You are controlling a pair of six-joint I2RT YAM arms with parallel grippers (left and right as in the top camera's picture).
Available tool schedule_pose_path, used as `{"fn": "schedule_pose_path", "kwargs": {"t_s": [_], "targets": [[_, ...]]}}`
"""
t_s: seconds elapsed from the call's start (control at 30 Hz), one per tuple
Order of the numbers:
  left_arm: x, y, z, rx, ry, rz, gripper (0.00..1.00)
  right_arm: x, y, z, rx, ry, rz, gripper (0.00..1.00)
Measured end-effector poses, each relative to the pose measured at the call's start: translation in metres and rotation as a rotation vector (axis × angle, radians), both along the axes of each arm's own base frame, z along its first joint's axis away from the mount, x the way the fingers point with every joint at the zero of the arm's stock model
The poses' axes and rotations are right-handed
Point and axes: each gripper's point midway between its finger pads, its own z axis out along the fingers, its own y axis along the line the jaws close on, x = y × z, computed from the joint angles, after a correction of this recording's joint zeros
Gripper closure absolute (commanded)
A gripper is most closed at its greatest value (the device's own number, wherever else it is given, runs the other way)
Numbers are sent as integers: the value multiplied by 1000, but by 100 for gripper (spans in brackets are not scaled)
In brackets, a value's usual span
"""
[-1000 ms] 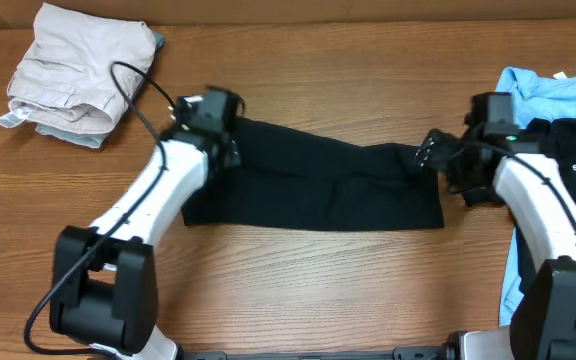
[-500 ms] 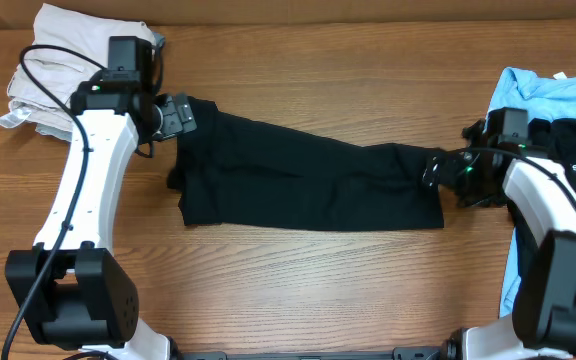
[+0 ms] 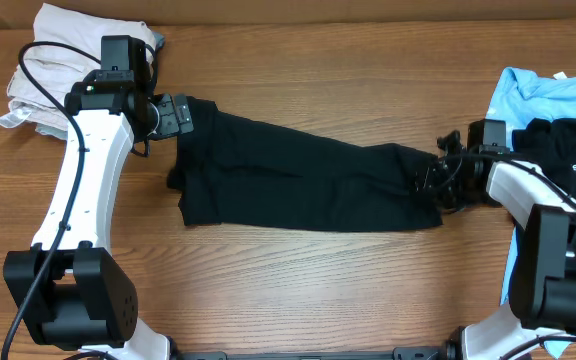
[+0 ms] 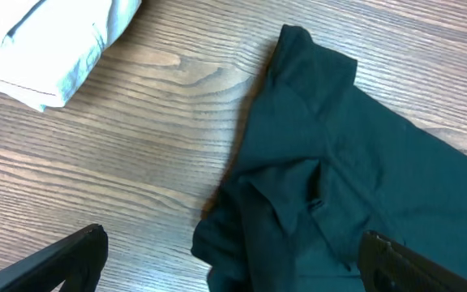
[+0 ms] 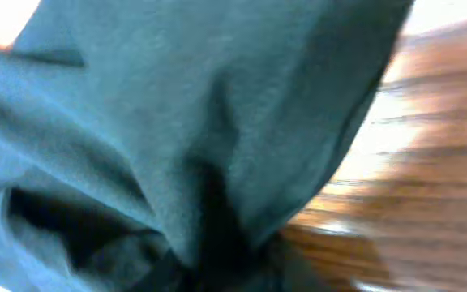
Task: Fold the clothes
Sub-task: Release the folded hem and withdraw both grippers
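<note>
Overhead first: within the last second the left arm had swung out to the left, but the black T-shirt [image 3: 308, 185] didn't go with it. Its upper left corner was about where it had been a second ago, and the shirt lay stretched in a long band across the middle of the table [image 3: 318, 290]. That probably meant they were flattening it out before the next fold, not folding yet. The left gripper [image 3: 175, 115] sat right at that corner, forearm angled up from the base at the lower left. The right gripper [image 3: 433, 182] had crept a little lower and was at the shirt's right end, arm bent in tight from the right edge. The beige garment [image 3: 63, 75] was sitting folded at the top left. The light blue shirt [image 3: 533, 85] and the lettered black shirt [image 3: 573, 150] were piled at the right, untouched.

Left wrist view: the left gripper [image 4: 232, 239] had its fingers spread wide with nothing pinched. The black T-shirt [image 4: 347, 186] lay rumpled just ahead on the wood, so it looked released.

Right wrist view: blurry, pretty much all black T-shirt [image 5: 177, 105], and the cloth gathered toward the bottom of the frame. The fingers themselves weren't clear, but it read like that claw was clamped on the fabric.
</note>
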Motion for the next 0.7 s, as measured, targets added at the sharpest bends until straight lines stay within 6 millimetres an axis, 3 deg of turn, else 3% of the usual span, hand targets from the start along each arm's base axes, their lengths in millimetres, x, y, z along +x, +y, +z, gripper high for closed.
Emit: {"fn": "schedule_pose_path", "kwargs": {"t_s": [0.1,0.3,0.53,0.6,0.7], "targets": [[0,0,0,0,0,0,0,5,-1,0,13,-18,-13,96],[0,8,0,8,0,20,0,0,-26,6,40,29,-104,96],[-1,14,0,18,1,34,0,12,-70,51,31,45,-168,96],[-1,14,0,18,0,34,0,17,-70,63,24,31,-145,96],[-1,14,0,18,1,34,0,23,-54,73,18,20,-83,96]]}}
